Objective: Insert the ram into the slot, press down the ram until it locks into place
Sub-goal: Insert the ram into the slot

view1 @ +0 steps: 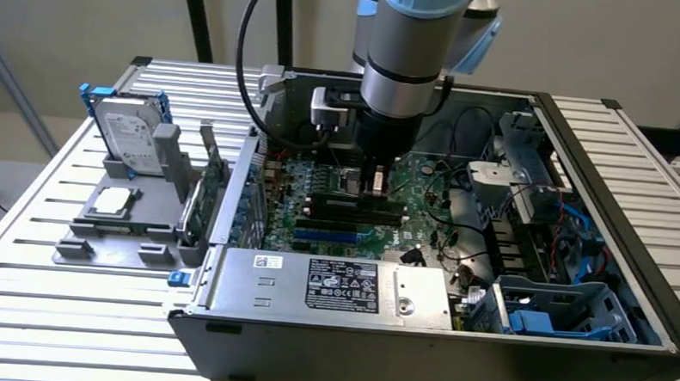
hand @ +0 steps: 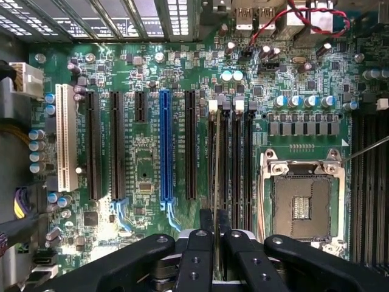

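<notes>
No legible text or numbers.

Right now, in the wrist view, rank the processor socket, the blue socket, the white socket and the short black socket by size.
Largest: processor socket.
Next: blue socket and white socket, too alike to rank.
Smallest: short black socket.

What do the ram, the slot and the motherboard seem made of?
Ram: thin stiff board seen edge-on, probably laminate.
Slot: matt black plastic, seemingly moulded, with white clips.
Motherboard: glossy green circuit board with fine printed traces.
</notes>
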You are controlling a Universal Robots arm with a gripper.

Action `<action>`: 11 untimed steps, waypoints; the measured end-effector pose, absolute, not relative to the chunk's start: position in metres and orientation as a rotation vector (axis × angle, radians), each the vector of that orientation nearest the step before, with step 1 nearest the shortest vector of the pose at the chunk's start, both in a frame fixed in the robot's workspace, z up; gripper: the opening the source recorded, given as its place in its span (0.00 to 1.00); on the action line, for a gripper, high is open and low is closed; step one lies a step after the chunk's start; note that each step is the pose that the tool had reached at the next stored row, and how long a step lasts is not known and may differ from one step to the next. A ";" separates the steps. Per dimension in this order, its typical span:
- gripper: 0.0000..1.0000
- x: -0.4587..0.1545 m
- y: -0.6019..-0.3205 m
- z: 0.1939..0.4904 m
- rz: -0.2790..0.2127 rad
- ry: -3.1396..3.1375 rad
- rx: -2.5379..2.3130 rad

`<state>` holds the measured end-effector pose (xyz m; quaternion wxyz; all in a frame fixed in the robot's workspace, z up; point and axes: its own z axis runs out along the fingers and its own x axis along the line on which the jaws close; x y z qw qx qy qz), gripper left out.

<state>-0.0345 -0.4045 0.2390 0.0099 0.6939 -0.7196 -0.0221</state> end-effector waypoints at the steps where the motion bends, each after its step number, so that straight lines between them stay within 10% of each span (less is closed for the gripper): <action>1: 0.13 -0.035 -0.404 0.237 -0.069 -2.247 2.166; 11: 0.13 -0.035 -0.404 0.235 -0.069 -2.224 2.189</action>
